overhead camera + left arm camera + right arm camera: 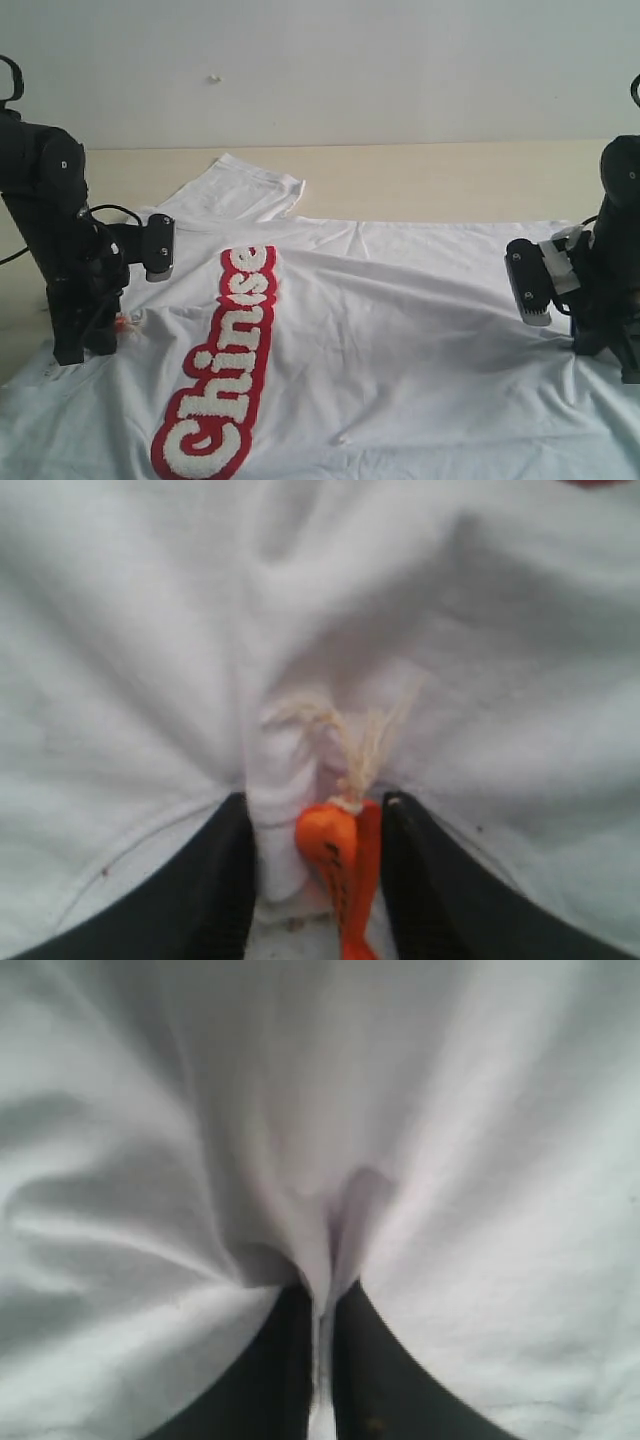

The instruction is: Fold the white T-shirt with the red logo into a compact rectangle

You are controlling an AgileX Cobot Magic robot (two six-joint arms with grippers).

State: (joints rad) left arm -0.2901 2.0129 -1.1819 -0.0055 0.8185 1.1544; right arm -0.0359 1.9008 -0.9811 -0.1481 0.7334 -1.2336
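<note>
Jaws of left gripper [315, 810] closing and right gripper [318, 1295] clenched on one white T-shirt [400, 340]; one orange tag [335, 852] between the left jaws too.

The white T-shirt [400, 330] carries a logo [225, 380] of fuzzy white letters outlined thick red; orange neck tag [335, 850], black arms [50, 200], beige table [430, 180].

Black arms [52, 225]; thin black cables [118, 208]; black pincer fingers [215, 890].

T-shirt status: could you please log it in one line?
T-shirt: spread, logo up | left gripper: closing on T-shirt by tag | right gripper: shut on T-shirt
</note>
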